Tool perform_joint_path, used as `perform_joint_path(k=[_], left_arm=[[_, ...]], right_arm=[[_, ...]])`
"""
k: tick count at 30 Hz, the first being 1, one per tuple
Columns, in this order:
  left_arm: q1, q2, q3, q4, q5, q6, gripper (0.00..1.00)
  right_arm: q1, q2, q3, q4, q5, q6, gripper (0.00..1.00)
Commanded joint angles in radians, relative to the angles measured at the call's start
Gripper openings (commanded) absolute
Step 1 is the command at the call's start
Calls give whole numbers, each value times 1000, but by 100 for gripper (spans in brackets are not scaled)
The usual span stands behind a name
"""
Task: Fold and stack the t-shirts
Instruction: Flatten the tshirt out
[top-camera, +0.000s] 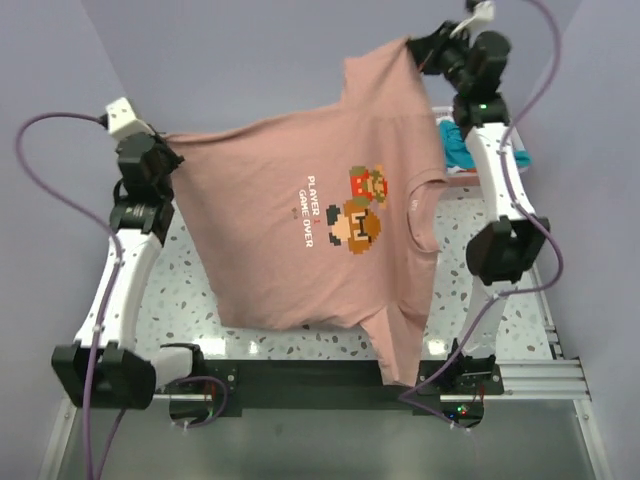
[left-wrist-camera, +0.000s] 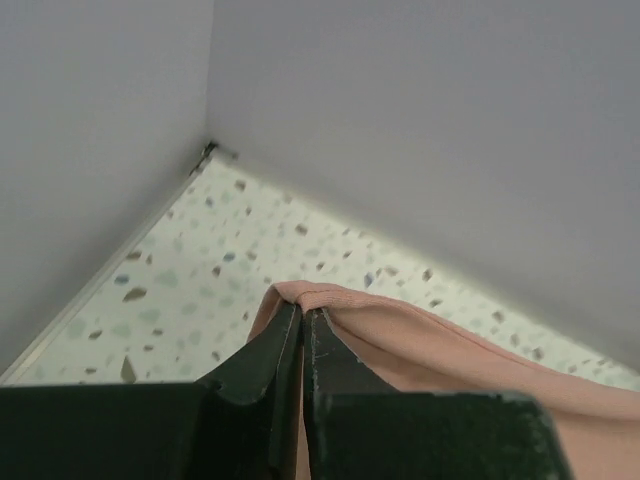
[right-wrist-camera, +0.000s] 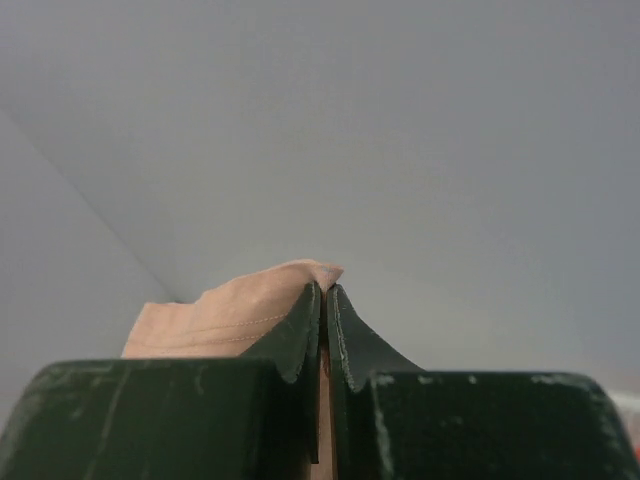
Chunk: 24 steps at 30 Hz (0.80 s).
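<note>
A salmon-pink t-shirt (top-camera: 300, 220) with a pixel-figure print and white lettering hangs spread in the air above the table, held between both arms. My left gripper (top-camera: 172, 148) is shut on its left corner; the left wrist view shows the pink hem (left-wrist-camera: 400, 335) pinched between the closed fingers (left-wrist-camera: 302, 312). My right gripper (top-camera: 418, 45) is shut on the far upper corner, high at the back right; the right wrist view shows pink cloth (right-wrist-camera: 230, 315) clamped at the fingertips (right-wrist-camera: 325, 290). A teal t-shirt (top-camera: 460, 148) lies partly hidden behind the right arm.
The speckled table (top-camera: 190, 290) lies beneath the hanging shirt, walled by lilac panels at the back and sides. A white basket sits at the back right, holding the teal t-shirt. A black rail (top-camera: 300, 385) runs along the near edge.
</note>
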Motion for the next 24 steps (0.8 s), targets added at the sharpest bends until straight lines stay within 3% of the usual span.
perform_joint_path(k=[1, 2, 3, 4, 5, 6, 9, 13, 24], left_arm=[[42, 107, -54, 86, -16, 47, 7], [45, 141, -56, 82, -9, 46, 31], [50, 203, -59, 86, 3, 46, 58], [53, 236, -53, 77, 4, 47, 58], [53, 268, -44, 63, 13, 49, 73], [53, 299, -27, 40, 20, 44, 77], [51, 376, 45, -59, 72, 22, 83], [50, 365, 30, -154, 181, -21, 86], [41, 282, -237, -242, 352, -248, 86]], right_arm=[[46, 150, -18, -53, 41, -61, 3], [48, 198, -3, -64, 40, -44, 13], [48, 279, 51, -105, 31, -27, 54], [49, 321, 85, -136, 31, -27, 74], [51, 349, 112, -168, 32, -27, 89], [55, 364, 126, -203, 34, -30, 99], [74, 306, -35, -156, 52, -58, 99], [94, 183, -213, -138, 61, -85, 99], [222, -77, -646, -251, 27, -208, 99]])
